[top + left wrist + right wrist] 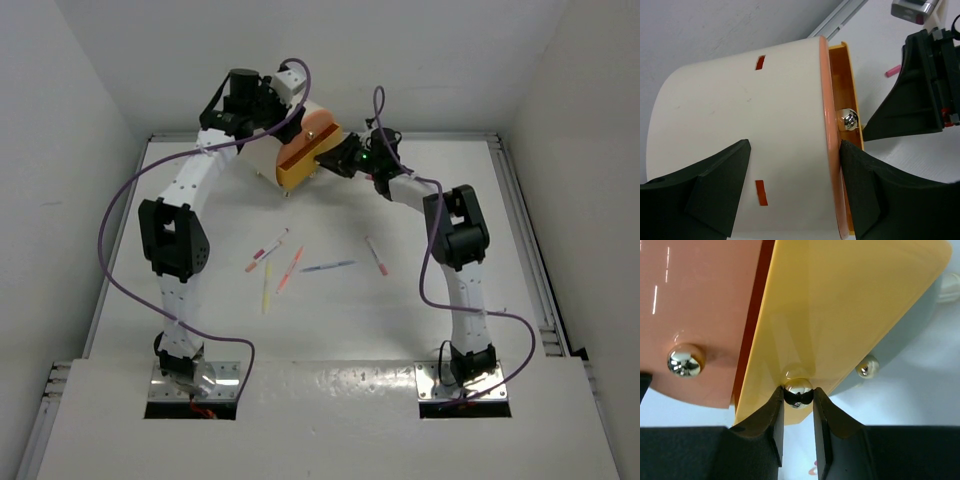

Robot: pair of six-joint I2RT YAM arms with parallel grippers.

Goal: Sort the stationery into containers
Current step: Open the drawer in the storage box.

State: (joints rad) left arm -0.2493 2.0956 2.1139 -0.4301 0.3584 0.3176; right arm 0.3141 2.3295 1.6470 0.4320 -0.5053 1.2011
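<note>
The cream-white round cabinet (268,150) stands at the back of the table, and its body fills the left wrist view (740,110). Its yellow-orange drawer (303,160) is pulled partly out. My right gripper (797,392) is shut on that drawer's metal knob (798,388); it also shows in the top view (340,155). The pink-peach drawer (700,300) sits beside it, closed. My left gripper (795,150) is open wide over the cabinet, one finger (865,190) against the pink front's rim. Several thin pens lie mid-table: pink-white (268,250), orange (290,268), yellow (266,288), blue (328,267), pink (377,256).
A third drawer front, pale grey (920,315), with its own knob (867,367), lies behind the yellow one. White walls close in the table on three sides. Purple cables (110,250) loop from both arms.
</note>
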